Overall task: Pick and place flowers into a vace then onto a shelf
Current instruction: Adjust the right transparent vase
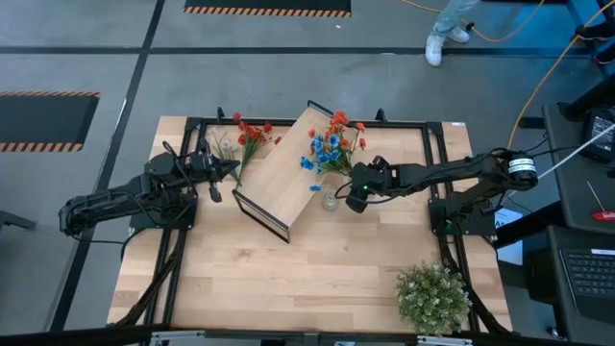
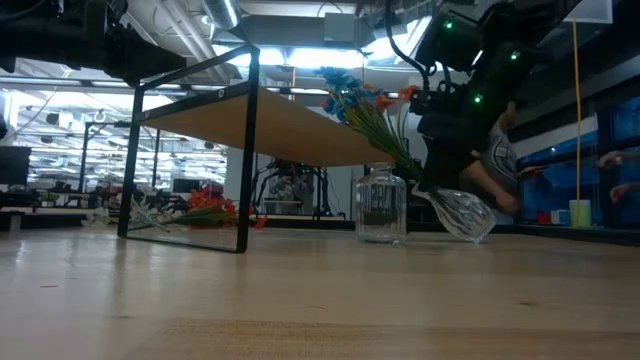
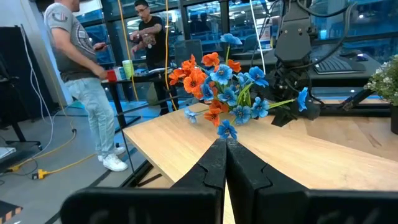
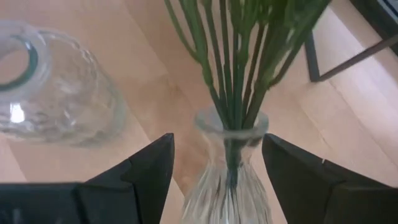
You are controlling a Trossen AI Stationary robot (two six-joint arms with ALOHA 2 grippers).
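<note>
From above, the right gripper [image 1: 352, 197] is open around a glass vase [image 1: 338, 191] of flowers [image 1: 332, 146] beside the shelf [image 1: 288, 165]; the left gripper [image 1: 219, 169] is waiting closed near red flowers [image 1: 252, 133].

At table height, the vase is resting tilted on the table, next to a glass jar [image 2: 381, 206].

The right wrist is showing its fingers [image 4: 151, 169] standing wide around the vase's neck. I judge the lift onto the shelf is next, needing height and an upright vase.

A grey concrete floor [image 1: 288, 77] with hazard-striped mats [image 1: 48, 120] fills the upper frame, a yellow cable [image 1: 538, 82] curls upper right, and one person stands upper right.
</note>
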